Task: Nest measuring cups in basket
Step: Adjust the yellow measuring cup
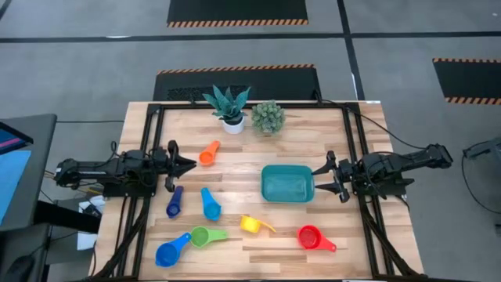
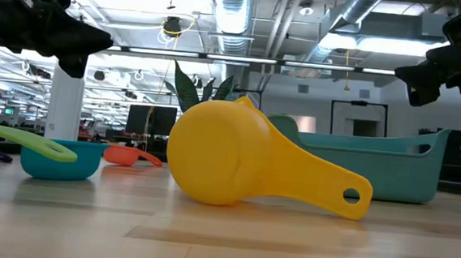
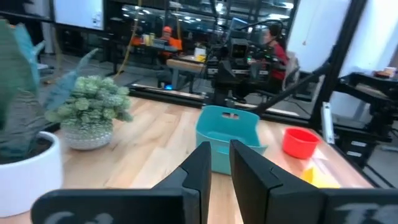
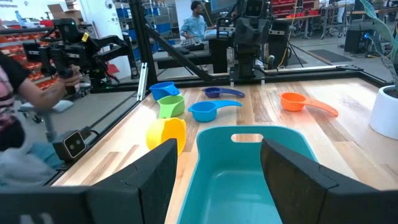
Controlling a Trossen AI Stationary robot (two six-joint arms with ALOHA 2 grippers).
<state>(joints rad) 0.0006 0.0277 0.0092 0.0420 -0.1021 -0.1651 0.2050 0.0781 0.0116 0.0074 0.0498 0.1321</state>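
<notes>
While nothing has yet gone into the basket, the high view shows it sitting right of centre on the desk, with the cups loose around it: orange cup toward the plants, dark blue cup and light blue cup left of middle, blue cup, green cup, yellow cup and red cup along the near edge. The left hand hangs near the orange cup; the right hand is just beside the basket's right wall.

From the low view, the yellow cup lies tipped on its side. I judge these cups light, stiff and slick plastic, likely to skid or roll if nudged; the flat handle or the rim looks the best hold.

Through the left wrist view, the left hand's fingers are nearly together with a thin gap and nothing between them. The succulent and the white-potted plant stand close beside its line, which could crowd a reach for the orange cup.

Through the right wrist view, the right hand's fingers are spread wide, empty, straddling the basket's end. A person's arm shows past the desk edge.
</notes>
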